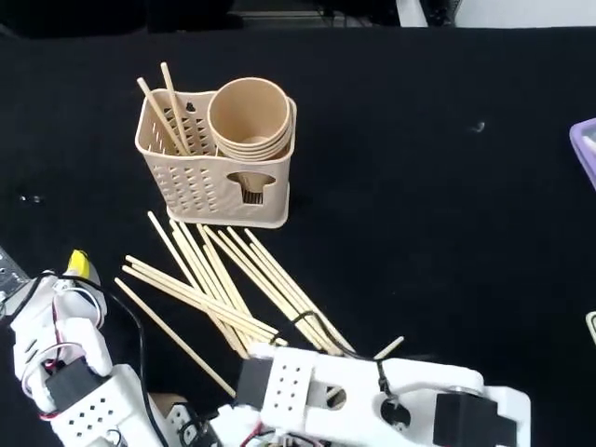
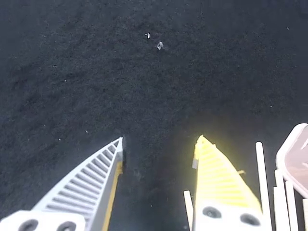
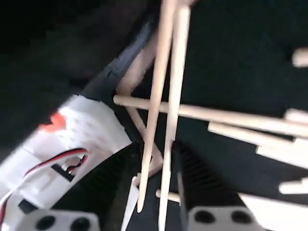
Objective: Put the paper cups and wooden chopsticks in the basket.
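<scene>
My right end effector (image 3: 156,159) is narrow, with the held chopsticks (image 3: 155,96) running lengthwise between its black jaws. They appear clamped, though the close view leaves the contact itself uncertain. The grip sits toward one end of the pair, which I judge leaves the free length to be tipped into a compartment. The pair crosses over other sticks lying on the surface (image 1: 447,233).

My left end effector (image 2: 160,139) is partly open and holds nothing. It hangs over bare black cloth at the near left.

The basket (image 1: 219,191) stands at the far left of the surface. The paper cups (image 1: 250,116) are nested as one stack in its right compartment. Two stowed chopsticks (image 1: 175,107) lean in its left compartment, their ends above the rim.

The loose wooden chopsticks (image 1: 223,289) lie fanned and overlapping on the surface, just near of the basket. They are pale, thin and straight. I judge the cup step done and the chopstick step mostly outstanding.
</scene>
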`<state>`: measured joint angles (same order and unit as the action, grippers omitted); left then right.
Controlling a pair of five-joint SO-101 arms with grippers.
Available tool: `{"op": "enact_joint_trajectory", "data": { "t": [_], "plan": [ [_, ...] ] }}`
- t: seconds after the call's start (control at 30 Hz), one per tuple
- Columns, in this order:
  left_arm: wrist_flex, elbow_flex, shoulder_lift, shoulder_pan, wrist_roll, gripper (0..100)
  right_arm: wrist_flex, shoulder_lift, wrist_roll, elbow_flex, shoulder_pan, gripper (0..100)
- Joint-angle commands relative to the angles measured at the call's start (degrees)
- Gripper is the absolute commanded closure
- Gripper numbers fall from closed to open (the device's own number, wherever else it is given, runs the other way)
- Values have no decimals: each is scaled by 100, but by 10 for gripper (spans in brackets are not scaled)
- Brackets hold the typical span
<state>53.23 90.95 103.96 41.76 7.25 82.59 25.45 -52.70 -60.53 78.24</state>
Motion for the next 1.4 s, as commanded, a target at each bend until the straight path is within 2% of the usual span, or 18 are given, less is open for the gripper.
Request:
{"op": "enact_joint_trajectory", "data": {
  "t": [0.0,0.23,0.4,0.73,0.97,1.03,1.2,1.37],
  "plan": [
    [-299,-57,35,382,62,759,-167,145,70,22,387,804],
    [-422,-119,35,1323,905,759,-316,145,105,-4,360,801],
    [-378,-251,18,1947,1600,759,-1143,145,844,-277,290,801],
    [-378,-207,35,1727,1591,759,-1688,145,1873,-444,316,798],
    [-378,-207,35,1727,1591,759,-2233,171,1978,-725,70,801],
    [-378,-207,35,1727,1591,759,-2180,180,1960,-681,-211,811],
    [-378,-207,35,1727,1591,759,-1565,180,1943,-171,-835,906],
    [-378,-207,35,1727,1591,759,-1090,189,1925,207,-932,909]
  ]
}}
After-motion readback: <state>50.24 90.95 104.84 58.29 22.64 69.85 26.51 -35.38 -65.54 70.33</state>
